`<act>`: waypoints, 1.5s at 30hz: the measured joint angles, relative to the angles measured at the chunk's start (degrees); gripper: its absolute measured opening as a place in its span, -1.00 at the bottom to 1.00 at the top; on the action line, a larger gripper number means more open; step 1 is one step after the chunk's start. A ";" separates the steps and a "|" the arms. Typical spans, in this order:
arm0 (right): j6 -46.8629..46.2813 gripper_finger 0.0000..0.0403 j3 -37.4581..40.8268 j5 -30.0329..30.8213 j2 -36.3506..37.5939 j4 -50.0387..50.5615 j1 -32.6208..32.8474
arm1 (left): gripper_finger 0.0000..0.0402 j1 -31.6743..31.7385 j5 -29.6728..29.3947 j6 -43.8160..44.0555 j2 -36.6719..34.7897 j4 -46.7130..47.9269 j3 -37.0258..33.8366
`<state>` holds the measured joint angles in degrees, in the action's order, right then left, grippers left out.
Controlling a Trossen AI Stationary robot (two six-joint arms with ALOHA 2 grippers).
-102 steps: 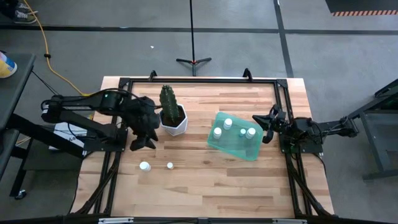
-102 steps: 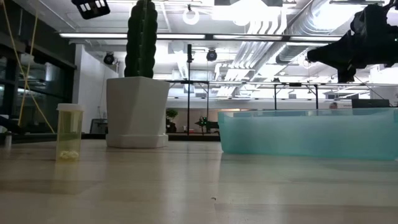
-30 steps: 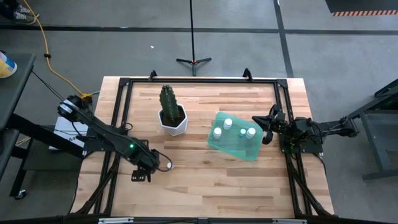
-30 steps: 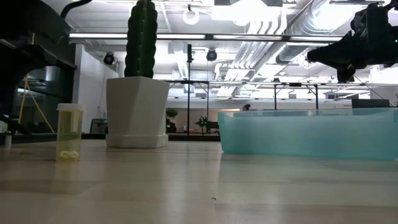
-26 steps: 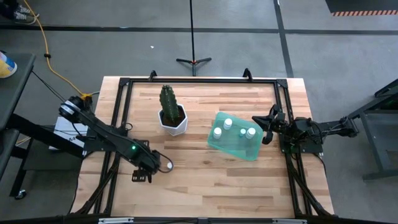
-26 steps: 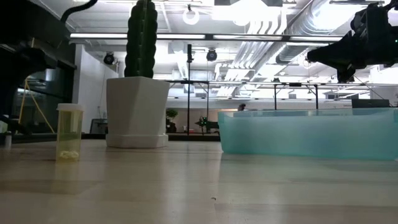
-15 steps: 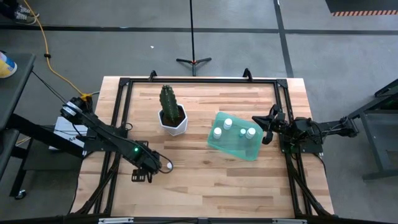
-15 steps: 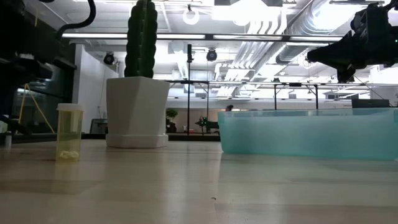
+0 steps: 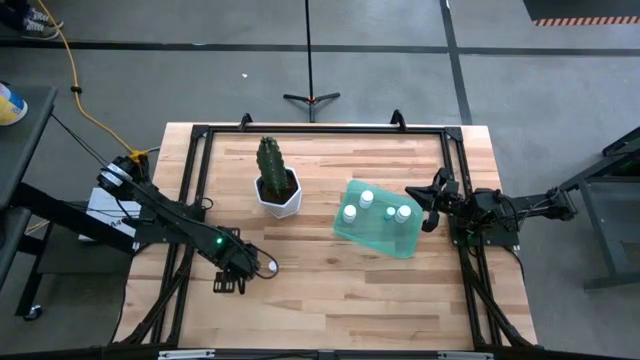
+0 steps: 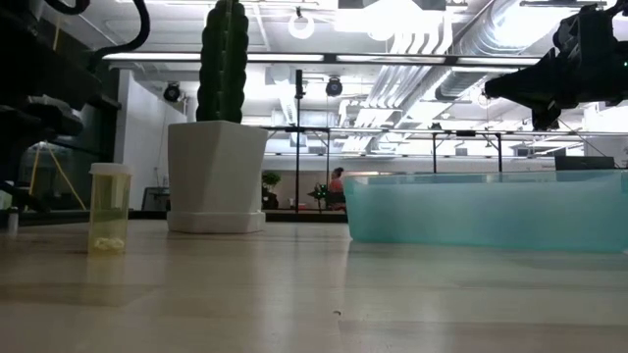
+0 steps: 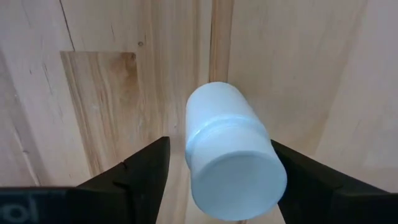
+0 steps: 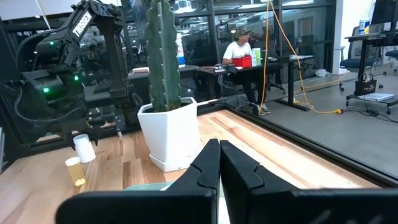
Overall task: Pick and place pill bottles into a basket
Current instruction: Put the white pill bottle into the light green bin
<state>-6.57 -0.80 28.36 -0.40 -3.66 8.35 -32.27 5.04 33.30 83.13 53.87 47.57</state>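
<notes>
A white pill bottle (image 11: 231, 163) stands on the wood table near its front left, seen cap-first in the left wrist view. My left gripper (image 9: 232, 270) hangs over it, open, one finger on either side of the bottle, and hides it in the high view. A second small bottle (image 9: 271, 266), yellowish with a white cap (image 10: 110, 208), stands just to its right. The teal basket (image 9: 375, 240) lies right of centre with several white-capped bottles (image 9: 366, 198) in it. My right gripper (image 9: 430, 205) is shut and empty at the basket's right side, above the table.
A white faceted pot with a tall cactus (image 9: 279, 192) stands at the far centre-left, between the loose bottles and the basket. A black frame (image 9: 320, 128) runs around the table's edges. A person (image 12: 239, 46) sits in the room beyond the table.
My left gripper has moved across to the white bottle and come down a long way toward it, still open. The bottles and the basket have kept their places.
</notes>
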 joint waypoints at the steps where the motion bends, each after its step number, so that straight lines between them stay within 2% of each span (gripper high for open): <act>1: 0.00 -0.99 0.00 0.00 0.00 0.00 0.00 | 0.42 0.00 -0.01 0.02 0.00 -0.06 0.00; 13: 0.15 -1.00 0.00 -0.03 -0.01 0.01 -0.01 | 0.29 0.00 -0.11 -0.39 0.00 -1.29 0.00; 21: 0.15 -0.99 0.00 -0.02 -0.01 0.02 0.00 | 0.09 0.00 0.25 -0.46 -0.02 -1.25 0.00; 29: 0.15 -0.99 0.00 -0.03 -0.01 0.02 0.00 | 0.12 0.00 0.89 1.89 -0.02 -0.89 1.09; 34: 0.16 -0.99 0.00 -0.04 0.00 0.02 0.00 | 0.07 0.02 0.90 1.88 -0.02 3.44 6.65; 39: 0.17 -1.00 0.00 -0.02 0.00 0.02 0.01 | 0.09 0.02 0.22 1.84 -0.02 11.31 15.81; 45: 0.09 -1.00 0.00 -0.07 0.00 0.05 0.00 | 0.08 0.02 -8.92 -1.11 -0.02 13.59 27.13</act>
<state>-6.48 -0.80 28.29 -0.40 -3.61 8.35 -32.25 -3.88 32.19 83.11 67.46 74.70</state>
